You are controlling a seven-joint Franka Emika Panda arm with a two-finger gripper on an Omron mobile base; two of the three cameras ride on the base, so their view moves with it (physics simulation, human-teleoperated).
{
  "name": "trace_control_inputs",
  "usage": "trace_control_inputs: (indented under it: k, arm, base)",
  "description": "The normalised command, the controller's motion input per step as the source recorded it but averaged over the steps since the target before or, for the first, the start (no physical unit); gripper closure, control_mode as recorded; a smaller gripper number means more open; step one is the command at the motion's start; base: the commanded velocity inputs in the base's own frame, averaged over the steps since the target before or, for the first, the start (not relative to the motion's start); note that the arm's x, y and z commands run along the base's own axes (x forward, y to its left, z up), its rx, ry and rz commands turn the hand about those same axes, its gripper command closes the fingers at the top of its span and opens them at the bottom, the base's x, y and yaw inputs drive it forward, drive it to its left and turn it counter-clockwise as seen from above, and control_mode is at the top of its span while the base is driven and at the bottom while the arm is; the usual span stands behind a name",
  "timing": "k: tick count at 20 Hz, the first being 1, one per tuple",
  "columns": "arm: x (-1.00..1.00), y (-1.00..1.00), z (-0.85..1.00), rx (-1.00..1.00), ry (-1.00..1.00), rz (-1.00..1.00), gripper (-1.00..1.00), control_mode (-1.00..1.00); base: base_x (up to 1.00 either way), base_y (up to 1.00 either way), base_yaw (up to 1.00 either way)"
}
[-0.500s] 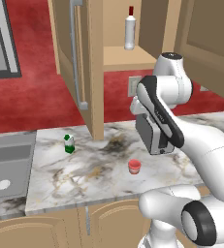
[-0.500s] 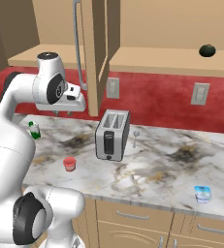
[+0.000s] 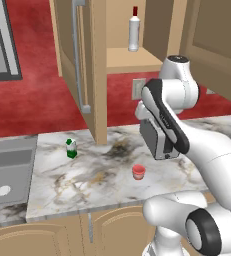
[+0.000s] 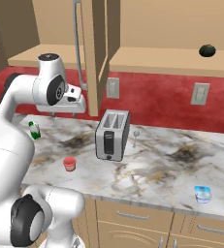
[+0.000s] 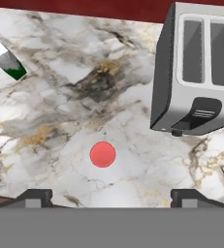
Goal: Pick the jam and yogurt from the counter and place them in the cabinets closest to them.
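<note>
The jam [image 5: 103,154], a small red pot, stands on the marble counter; in the hand view I look straight down on it, just above the midpoint of my gripper [image 5: 111,198]. The gripper is open and empty, high above the counter, its tips wide apart at either side. The jam [image 3: 138,172] sits near the counter's front edge, left of the toaster [image 4: 112,134] as seen in the right base view, jam [image 4: 70,163]. The yogurt [image 4: 202,193] sits far right at the front edge. The tan cabinets [image 3: 99,70] hang above with a door open.
A green-and-white container [image 3: 71,148] stands left of the jam. A bottle [image 3: 133,29] sits on the open cabinet's shelf. A dark green round object [image 4: 208,50] lies on the right shelf. A sink [image 3: 7,170] is at the left. Outlets dot the red backsplash.
The hand has sunk a little toward the counter. The jam, the yogurt and the toaster have not moved.
</note>
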Motion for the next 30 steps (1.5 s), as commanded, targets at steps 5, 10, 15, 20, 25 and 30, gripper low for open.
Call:
trace_control_inputs:
  k: [5,10,15,20,25,30]
  arm:
    - [-0.05,0.00,-0.07,0.00,0.00,0.00,-1.00,-1.00]
    - [-0.01,0.00,-0.18,0.00,0.04,0.00,-1.00,-1.00]
    - [-0.01,0.00,-0.22,0.00,0.04,0.00,-1.00,-1.00]
    - [0.00,0.00,-0.30,0.00,0.06,0.00,-1.00,-1.00]
    - [0.00,0.05,-0.32,-0.01,0.08,0.00,-1.00,-1.00]
    - [-0.02,0.07,-0.30,-0.01,0.05,0.00,-1.00,-1.00]
  base:
    - [0.00,0.00,0.00]
    - [0.00,0.00,0.00]
    - [0.00,0.00,0.00]
    - [0.00,0.00,0.00]
    - [0.00,0.00,0.00]
    - [0.00,0.00,0.00]
